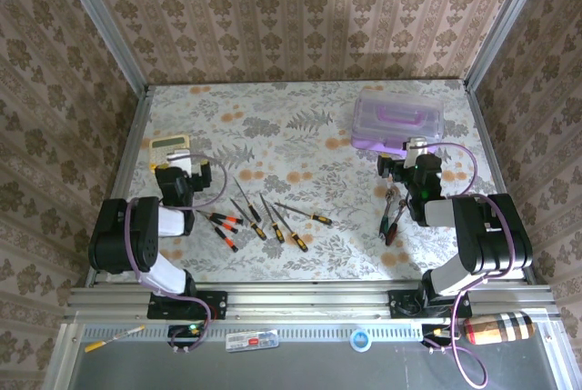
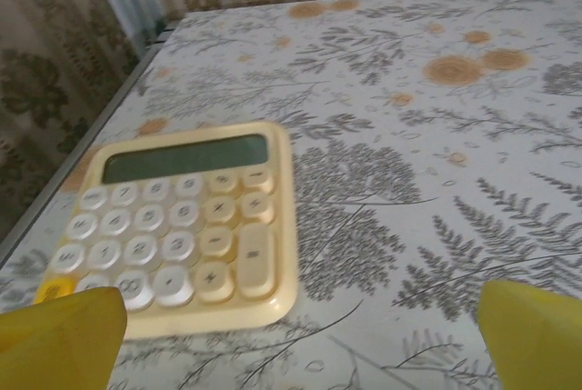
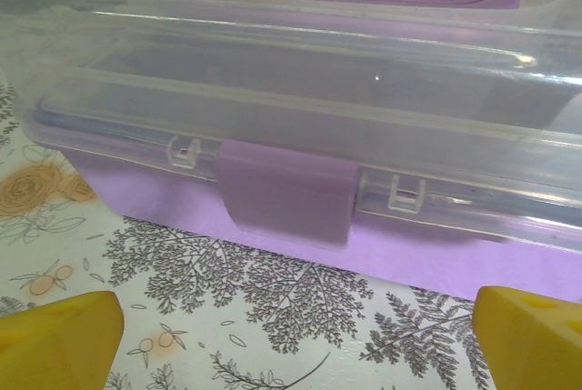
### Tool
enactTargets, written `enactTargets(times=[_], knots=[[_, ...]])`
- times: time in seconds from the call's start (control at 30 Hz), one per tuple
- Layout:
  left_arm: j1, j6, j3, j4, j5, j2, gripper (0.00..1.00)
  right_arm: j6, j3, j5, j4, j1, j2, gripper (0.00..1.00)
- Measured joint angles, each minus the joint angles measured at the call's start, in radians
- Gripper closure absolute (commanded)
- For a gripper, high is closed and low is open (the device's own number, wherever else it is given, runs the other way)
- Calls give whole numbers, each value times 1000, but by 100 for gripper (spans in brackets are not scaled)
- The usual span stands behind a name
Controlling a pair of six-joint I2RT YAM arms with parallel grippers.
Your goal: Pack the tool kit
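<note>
Yellow calc point(image 2: 182, 226) flat on floral table point(image 2: 409, 135), L gripper point(image 2: 300, 340) fingertips point(image 2: 64, 331) wide apart at btm corners

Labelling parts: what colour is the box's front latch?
Purple latch, clearest in the right wrist view.

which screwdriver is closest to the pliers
The rightmost screwdriver, lying nearly crosswise with its handle end toward the pliers; the other screwdrivers all lie further left.

Yellow calculator point(image 2: 177, 226) flat on floral tablecloth point(image 2: 436, 181), near left edge; patterned wallpaper walls point(image 1: 291, 8) around.
</note>
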Motion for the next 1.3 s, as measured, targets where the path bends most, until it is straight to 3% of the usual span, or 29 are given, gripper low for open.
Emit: enactTargets(times=[0.17, 0.37, 0.57, 0.67, 0.8, 0.93, 1.1, 1.3], knots=[[-6, -1, 18, -157, -37, -200, 0, 6, 25, 55, -116, 17, -41, 0], [-20, -18, 198, -462, -37, -476, 0, 31, 135, 139, -332, 62, -235, 0], [-46, -80, 411, -743, 21, -635, 0, 303, 456, 237, -782, 77, -376, 0], [-45, -146, 575, -896, 88, -619, 0, 489, 584, 280, -970, 66, -405, 0], [-3, -253, 743, -1062, 254, -573, 0, 621, 542, 235, -1095, 13, -462, 0], [90, -360, 727, -1117, 350, -580, 0, 656, 502, 163, -1175, 3, -470, 0], [251, -610, 652, -1120, 426, -568, 0, 687, 493, 108, -1249, 3, -508, 0], [252, -783, 711, -1088, 529, -415, 4, 766, 509, 100, -1323, 3, -485, 2]])
